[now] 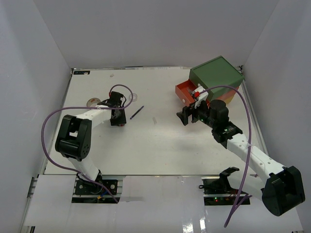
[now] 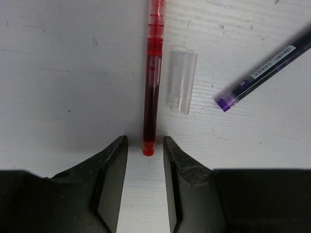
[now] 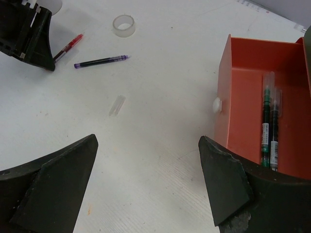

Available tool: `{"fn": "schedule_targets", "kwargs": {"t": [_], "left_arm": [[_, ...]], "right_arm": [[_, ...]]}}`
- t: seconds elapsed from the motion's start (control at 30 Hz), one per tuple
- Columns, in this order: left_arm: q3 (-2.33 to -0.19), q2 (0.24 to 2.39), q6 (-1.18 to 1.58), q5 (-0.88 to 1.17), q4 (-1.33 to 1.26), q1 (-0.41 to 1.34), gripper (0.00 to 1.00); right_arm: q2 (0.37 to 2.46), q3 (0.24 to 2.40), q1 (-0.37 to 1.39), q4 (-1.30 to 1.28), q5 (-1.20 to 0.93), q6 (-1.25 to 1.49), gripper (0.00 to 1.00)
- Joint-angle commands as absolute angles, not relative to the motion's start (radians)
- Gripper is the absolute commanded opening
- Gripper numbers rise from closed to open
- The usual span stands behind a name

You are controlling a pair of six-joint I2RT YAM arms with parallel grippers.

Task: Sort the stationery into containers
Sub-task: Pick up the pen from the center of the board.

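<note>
- In the top external view, the left end effector (image 1: 118, 119) is lowered to the counter (image 1: 146, 150) at mid-left, beside a purple pen (image 1: 136, 112). The right end effector (image 1: 188, 116) hangs in front of the drawer chest (image 1: 216, 73) at the far right. Its orange-red drawer (image 1: 184, 90) is pulled out, which we judge is to receive pens.
- In the left wrist view, the red pen (image 2: 151, 82) lies flat on the counter, pointing straight away, with its near end just between the 2 fingertips (image 2: 119, 150). The jaws stand narrowly apart, and a sliver of counter shows on each side. We read this as lined up for a pinch, not yet gripping. A clear cap (image 2: 181, 82) lies just beside the pen, close enough to be nudged.
- In the right wrist view, the right end effector is spread wide and empty, hovering near the open drawer. At least 2 dark pens (image 3: 268, 126) lie lengthwise inside it, and its white knob (image 3: 218, 104) faces the open counter. A clear tape roll (image 3: 124, 25) lies well apart, unsorted.
</note>
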State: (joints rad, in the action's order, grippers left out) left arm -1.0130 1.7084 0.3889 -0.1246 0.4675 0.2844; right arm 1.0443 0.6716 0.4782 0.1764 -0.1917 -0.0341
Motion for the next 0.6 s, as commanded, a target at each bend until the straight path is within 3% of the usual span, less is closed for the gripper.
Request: {"fn": "schedule_targets", "kwargs": {"t": [0.0,0.37,0.57], "left_arm": [[-1.035,1.713,0.382,-0.129,0.482,0.282,0.45],[-1.035,1.691,0.379,-0.135,0.485,0.282,0.17],[-1.029,1.609,0.367,-0.141,0.488,0.282,0.07]], "right_arm": [[1.026,0.666,0.479,0.221,-0.184,-0.048,0.91],[1.016,0.663,0.479,0.218,-0.181,-0.048,0.91],[1.009,0.666,0.479,0.215,-0.207,-0.041,0.91]]}}
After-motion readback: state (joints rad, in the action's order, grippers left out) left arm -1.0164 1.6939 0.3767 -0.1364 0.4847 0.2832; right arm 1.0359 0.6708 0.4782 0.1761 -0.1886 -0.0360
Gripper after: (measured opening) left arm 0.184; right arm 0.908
